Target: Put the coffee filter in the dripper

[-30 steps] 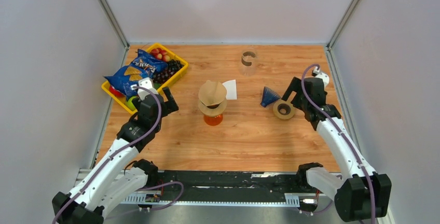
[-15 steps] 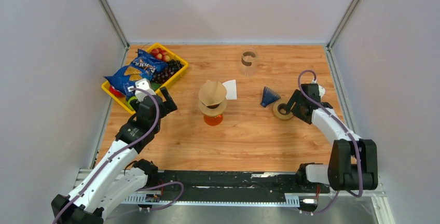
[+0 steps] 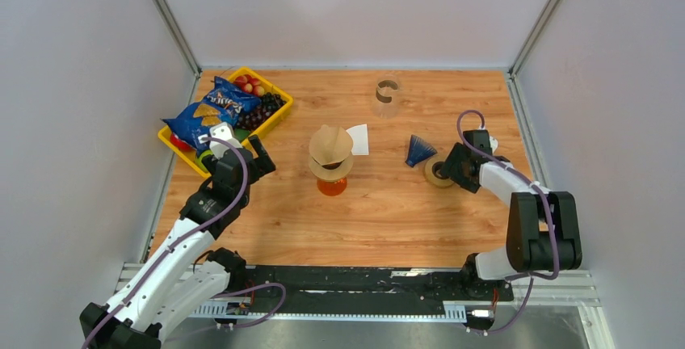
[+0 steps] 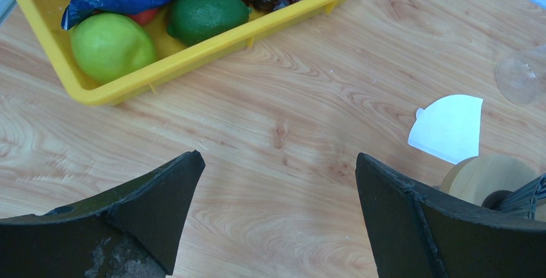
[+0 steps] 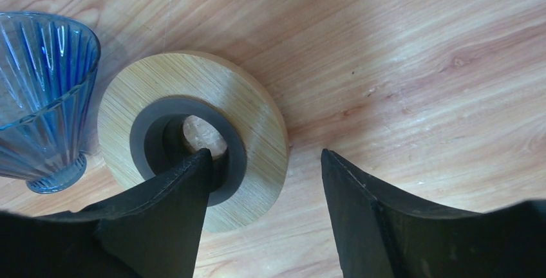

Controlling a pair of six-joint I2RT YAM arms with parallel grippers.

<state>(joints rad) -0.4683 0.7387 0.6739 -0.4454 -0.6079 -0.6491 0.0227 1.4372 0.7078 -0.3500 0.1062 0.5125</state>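
Note:
The white paper coffee filter [image 3: 358, 139] [image 4: 449, 127] lies flat on the table right of a stand [image 3: 330, 163] that bears a brown paper cone on a wooden ring. A blue ribbed glass dripper [image 3: 418, 151] [image 5: 42, 91] lies on its side beside a loose wooden ring [image 3: 440, 172] [image 5: 254, 133]. My right gripper [image 3: 450, 169] [image 5: 265, 156] is down at that ring, open. One finger stands in the ring's hole, the other outside its rim with a gap. My left gripper [image 3: 242, 149] [image 4: 278, 157] hovers wide open over bare wood, with nothing in it.
A yellow tray [image 3: 280, 114] [image 4: 212, 49] at the back left holds blue snack bags, limes, grapes and red fruit. A clear glass [image 3: 387, 97] stands at the back centre. Metal posts and grey walls close in the table on both sides.
My right arm has folded back and brought its gripper down onto the wooden ring, its jaws narrowing around the rim. The left arm has shifted only slightly.

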